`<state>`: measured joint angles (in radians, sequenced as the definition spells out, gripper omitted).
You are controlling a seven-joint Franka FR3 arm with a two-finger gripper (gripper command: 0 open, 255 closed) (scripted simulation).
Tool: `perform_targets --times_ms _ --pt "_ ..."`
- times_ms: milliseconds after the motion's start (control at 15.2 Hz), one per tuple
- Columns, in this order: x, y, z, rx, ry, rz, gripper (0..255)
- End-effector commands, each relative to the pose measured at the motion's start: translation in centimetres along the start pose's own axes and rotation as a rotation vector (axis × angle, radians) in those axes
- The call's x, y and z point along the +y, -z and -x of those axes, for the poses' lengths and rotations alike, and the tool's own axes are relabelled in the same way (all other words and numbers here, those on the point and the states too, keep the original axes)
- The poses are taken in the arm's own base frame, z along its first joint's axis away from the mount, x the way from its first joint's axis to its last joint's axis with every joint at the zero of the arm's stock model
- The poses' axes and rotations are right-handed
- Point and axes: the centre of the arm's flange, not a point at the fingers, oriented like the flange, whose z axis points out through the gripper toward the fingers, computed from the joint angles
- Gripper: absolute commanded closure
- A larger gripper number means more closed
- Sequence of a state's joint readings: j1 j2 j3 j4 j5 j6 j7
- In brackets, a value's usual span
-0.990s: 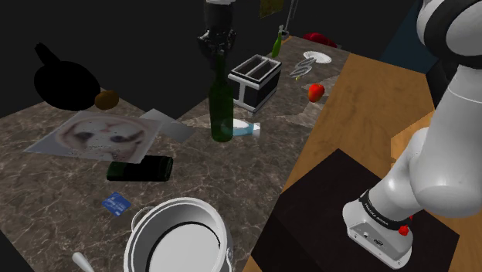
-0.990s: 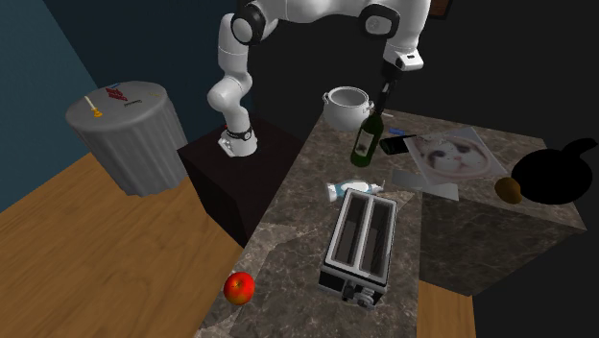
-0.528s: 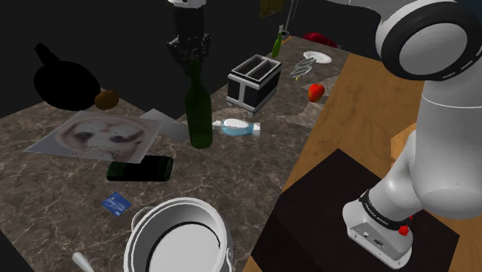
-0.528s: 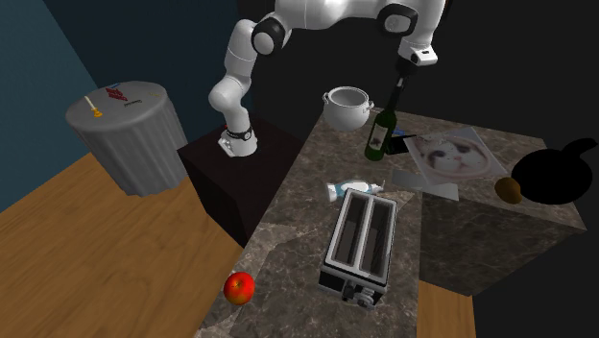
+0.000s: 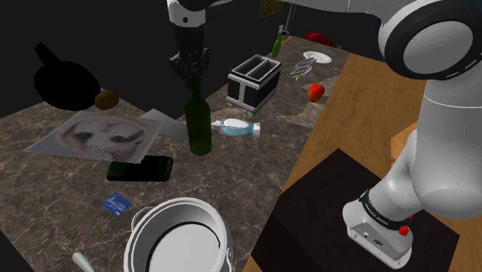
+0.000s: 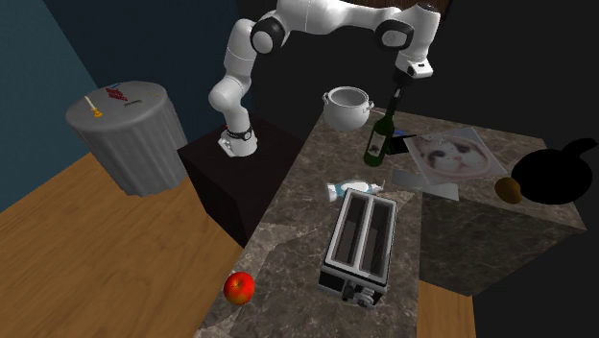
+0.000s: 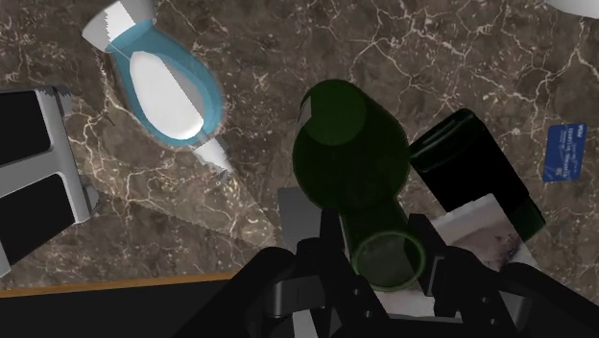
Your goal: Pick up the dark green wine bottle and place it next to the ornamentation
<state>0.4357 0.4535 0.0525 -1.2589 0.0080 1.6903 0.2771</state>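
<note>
You're looking down over the marbled counter (image 5: 232, 181) from beside the stand (image 5: 324, 202), you're facing the arm (image 6: 322, 17) from beyond the toaster (image 6: 360, 240), you're peering closely down the gripper (image 7: 381, 252), all views sharing toaster and green wine bottle (image 7: 350, 144).

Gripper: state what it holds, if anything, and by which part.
The gripper holds the dark green wine bottle, its two fingers clasping the top of the neck just below the mouth; the bottle is upright.
</note>
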Motion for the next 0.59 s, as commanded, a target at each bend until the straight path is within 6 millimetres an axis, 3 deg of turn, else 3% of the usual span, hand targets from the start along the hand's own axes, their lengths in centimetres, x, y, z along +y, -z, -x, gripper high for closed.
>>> perform_targets --times_ms 0,132,528 --pt "0.0 -1.1 0.0 0.001 0.000 0.000 255" --pt "0.0 -2.2 0.0 0.001 0.000 0.000 255" --pt "0.0 -2.2 0.0 0.001 0.000 0.000 255"
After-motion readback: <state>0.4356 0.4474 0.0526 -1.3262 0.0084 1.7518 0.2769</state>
